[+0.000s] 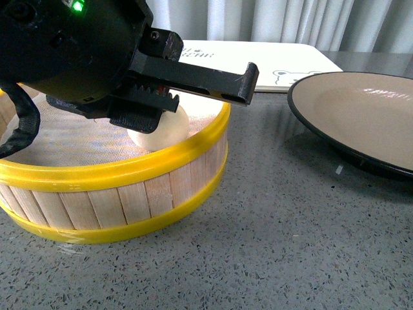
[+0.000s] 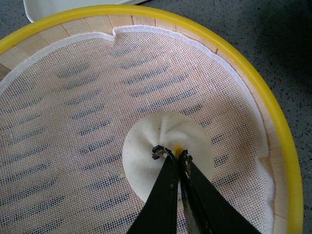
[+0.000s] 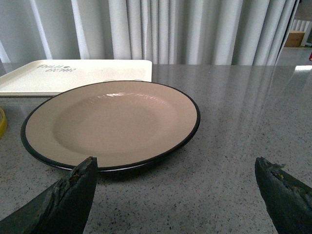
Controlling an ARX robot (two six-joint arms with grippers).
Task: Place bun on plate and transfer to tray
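Note:
The off-white bun (image 2: 146, 151) lies on the mesh liner inside the yellow-rimmed wooden steamer basket (image 1: 129, 171); part of it shows in the front view (image 1: 169, 132). My left gripper (image 2: 171, 155) is shut, its tips together right over the bun's orange-dotted top; I cannot tell if they touch it. The taupe plate (image 1: 368, 116) with black rim rests on the table to the right, empty. In the right wrist view the plate (image 3: 112, 122) lies just ahead of my open, empty right gripper (image 3: 175, 173). The cream tray (image 1: 284, 64) lies behind.
The grey speckled table (image 1: 277, 232) spreads in front of basket and plate. White curtains (image 3: 195, 29) hang behind the table. The tray's lettering end shows in the right wrist view (image 3: 73, 75), behind the plate.

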